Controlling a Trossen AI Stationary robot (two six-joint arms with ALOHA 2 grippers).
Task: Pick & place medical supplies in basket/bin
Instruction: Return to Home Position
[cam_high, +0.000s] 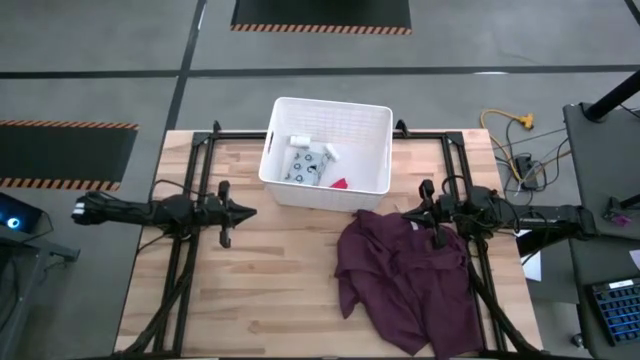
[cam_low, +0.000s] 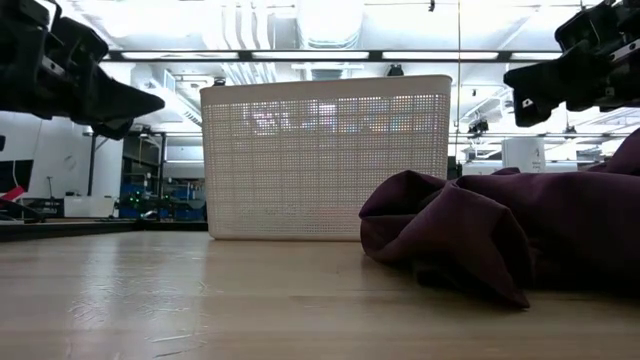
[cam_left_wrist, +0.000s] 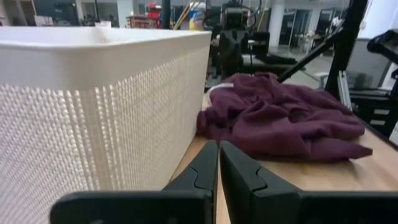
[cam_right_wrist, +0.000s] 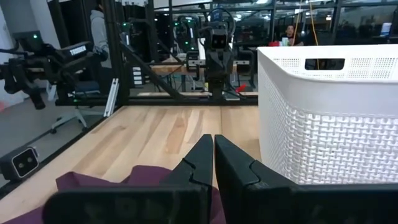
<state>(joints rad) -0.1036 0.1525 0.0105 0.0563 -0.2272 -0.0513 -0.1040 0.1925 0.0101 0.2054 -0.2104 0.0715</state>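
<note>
The white slotted basket (cam_high: 326, 155) stands at the table's far middle. Inside it, in the high view, lie a pale teal dotted packet (cam_high: 306, 166), a white tube (cam_high: 300, 141), a small white piece (cam_high: 331, 153) and a pink-red piece (cam_high: 339, 184). My left gripper (cam_high: 249, 211) hovers shut to the left of the basket's near corner, above the table. My right gripper (cam_high: 405, 212) hovers shut over the far edge of the maroon cloth (cam_high: 405, 275). In the low view both grippers, left (cam_low: 150, 102) and right (cam_low: 515, 80), hang clear above the table.
The maroon cloth (cam_low: 500, 235) lies crumpled on the table's right near part, close to the basket's near right corner. Bare wooden tabletop (cam_high: 260, 290) spreads across the left and near middle. Black frame rails (cam_high: 190, 180) run along both sides. Cables and a keyboard sit off the right edge.
</note>
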